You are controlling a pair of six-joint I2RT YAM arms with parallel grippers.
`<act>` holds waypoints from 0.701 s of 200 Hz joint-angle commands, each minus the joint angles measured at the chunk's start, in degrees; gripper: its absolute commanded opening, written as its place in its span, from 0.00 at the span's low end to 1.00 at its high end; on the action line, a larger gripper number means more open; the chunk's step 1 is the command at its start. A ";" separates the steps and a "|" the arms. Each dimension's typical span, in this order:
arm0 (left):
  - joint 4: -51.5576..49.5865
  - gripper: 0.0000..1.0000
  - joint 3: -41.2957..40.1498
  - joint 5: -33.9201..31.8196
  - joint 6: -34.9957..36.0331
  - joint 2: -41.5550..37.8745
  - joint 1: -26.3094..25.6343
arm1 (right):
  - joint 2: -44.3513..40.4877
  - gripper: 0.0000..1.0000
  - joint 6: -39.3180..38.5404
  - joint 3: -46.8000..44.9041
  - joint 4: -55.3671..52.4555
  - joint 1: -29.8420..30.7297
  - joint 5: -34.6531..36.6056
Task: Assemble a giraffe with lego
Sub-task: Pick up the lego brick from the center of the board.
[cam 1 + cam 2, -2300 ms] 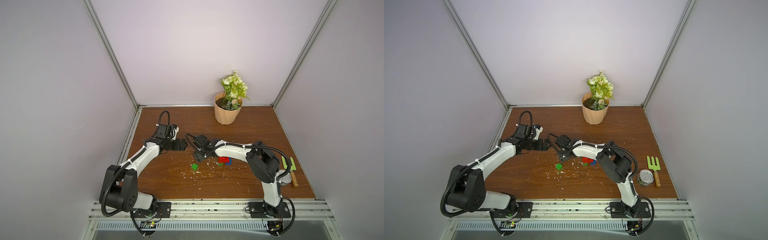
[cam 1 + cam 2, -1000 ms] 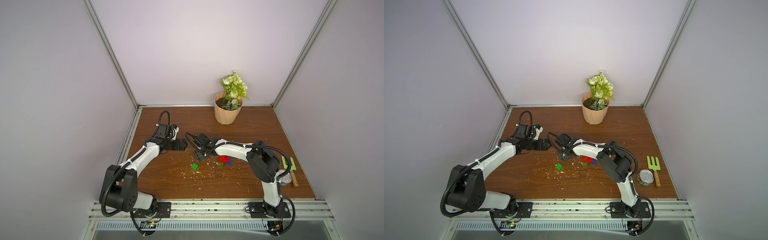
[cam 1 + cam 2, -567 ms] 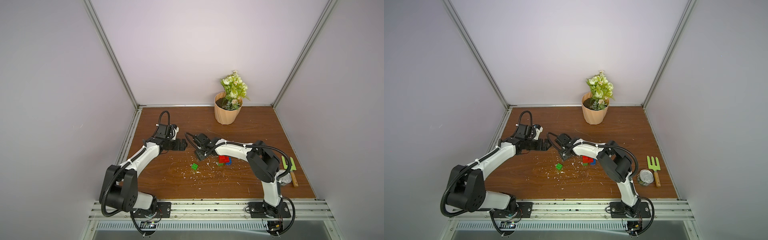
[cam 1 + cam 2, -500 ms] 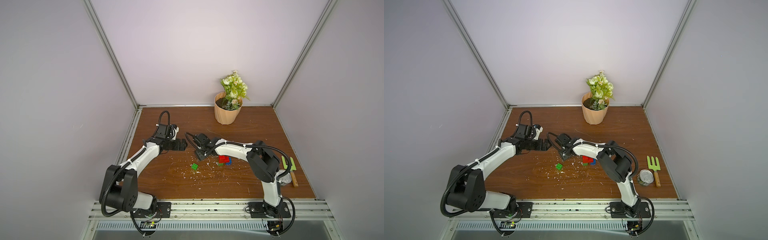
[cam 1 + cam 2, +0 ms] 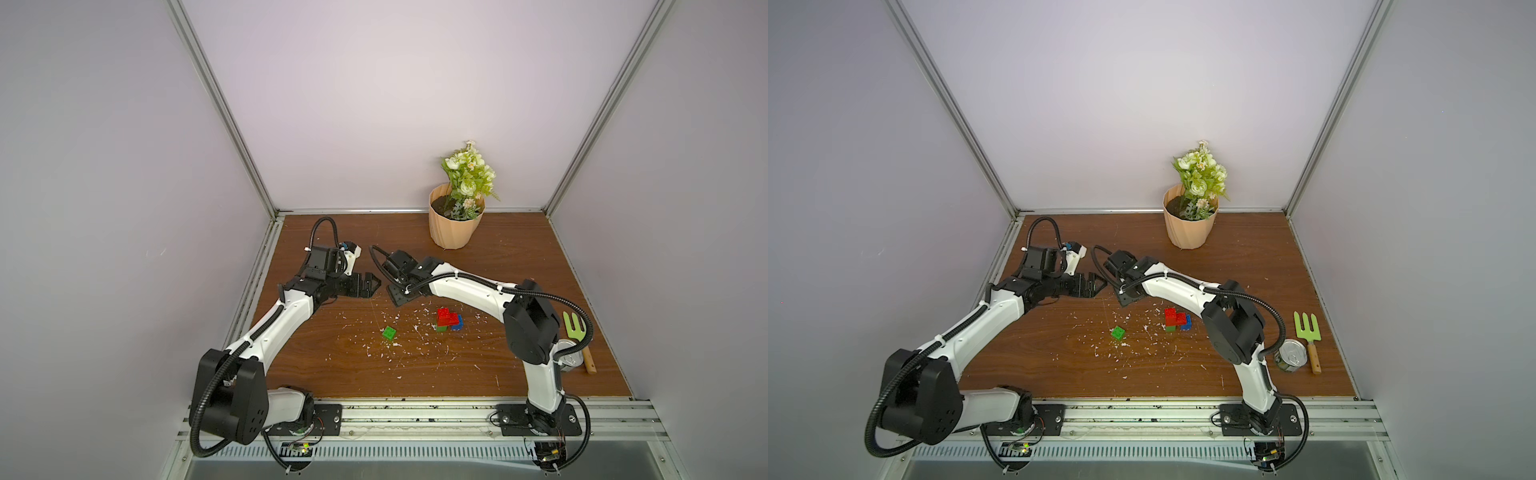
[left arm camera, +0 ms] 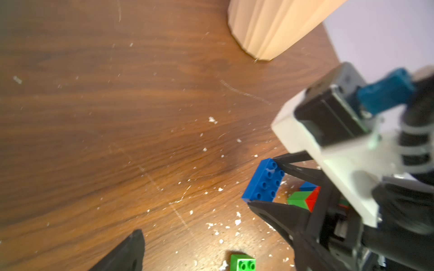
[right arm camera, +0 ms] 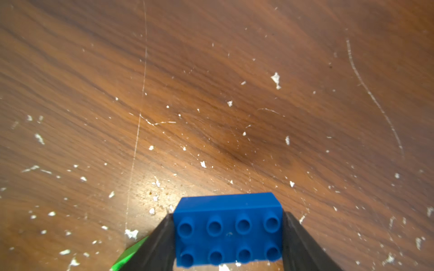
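Note:
My right gripper [image 5: 395, 296] [image 7: 227, 223] is shut on a blue 2x4 lego brick [image 7: 227, 234] [image 6: 264, 181], one finger on each short end, low over the table left of centre. My left gripper [image 5: 370, 286] stands open just left of it and holds nothing; one of its fingers [image 6: 126, 253] shows in the left wrist view. A loose green 2x2 brick [image 5: 389, 333] [image 5: 1118, 332] [image 6: 243, 264] lies on the wood in front of both grippers. The part-built giraffe [image 5: 448, 319] [image 5: 1175, 319], red bricks on a green and a blue one, stands to the right.
A beige flower pot [image 5: 455, 226] stands at the back wall. A tin can [image 5: 569, 358] and a green garden fork [image 5: 575, 332] lie at the right edge behind the right arm. White flecks litter the wooden table [image 5: 519, 257]. Walls close three sides.
The right gripper's jaws have narrowed onto the blue brick. Both arms have risen a little.

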 commanded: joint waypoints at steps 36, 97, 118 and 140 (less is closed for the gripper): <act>2.28 0.99 -0.94 4.97 0.97 -2.59 -2.11 | -7.37 0.57 11.17 3.13 -13.83 -0.30 1.87; 2.46 0.99 -0.75 5.69 1.05 -2.63 -3.34 | -16.98 0.57 16.80 -2.40 -17.22 -0.31 3.45; 2.43 0.99 -0.78 5.63 0.97 -2.70 -3.33 | -18.95 0.57 18.44 -4.18 -18.09 -0.31 3.32; 2.28 0.99 -0.80 5.46 0.90 -2.73 -3.42 | -20.96 0.57 19.91 -6.60 -17.35 -0.31 2.15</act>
